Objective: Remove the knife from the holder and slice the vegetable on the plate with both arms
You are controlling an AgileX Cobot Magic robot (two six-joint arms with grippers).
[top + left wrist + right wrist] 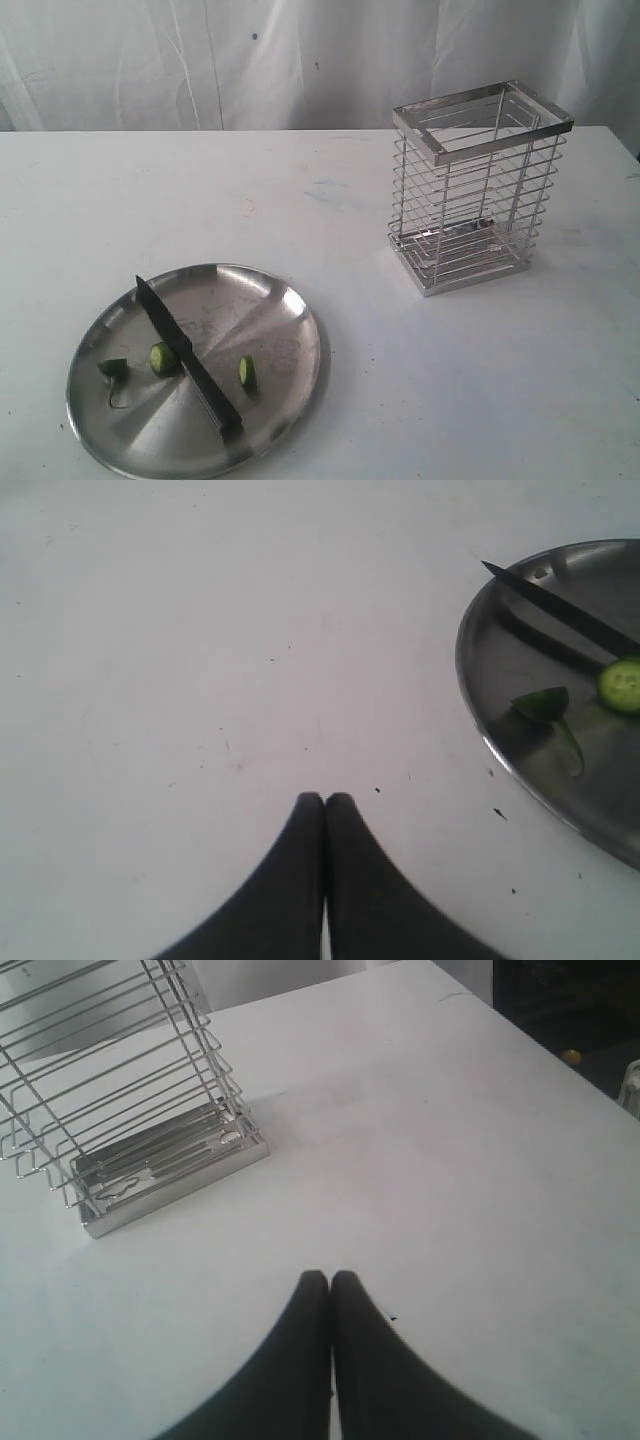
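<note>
The knife point(188, 357) lies across the steel plate point(290, 305), its dark tip toward the plate's far left rim. Three green chilli pieces rest on the plate: the stem end point(113, 369), a middle piece point(162, 358) against the blade, and a third piece point(247, 373) on the other side of the blade. The wire holder point(478, 187) stands at the right with nothing in it. Neither arm shows in the exterior view. My left gripper point(325, 802) is shut with nothing in it, over bare table beside the plate point(500, 730); the knife point(560, 610) and the stem end point(545, 702) show there. My right gripper point(330, 1280) is shut with nothing in it, near the holder point(120, 1090).
A white cloth backdrop hangs behind the white table point(300, 190). In the right wrist view the table's edge point(560, 1070) runs close by, with dark space beyond it.
</note>
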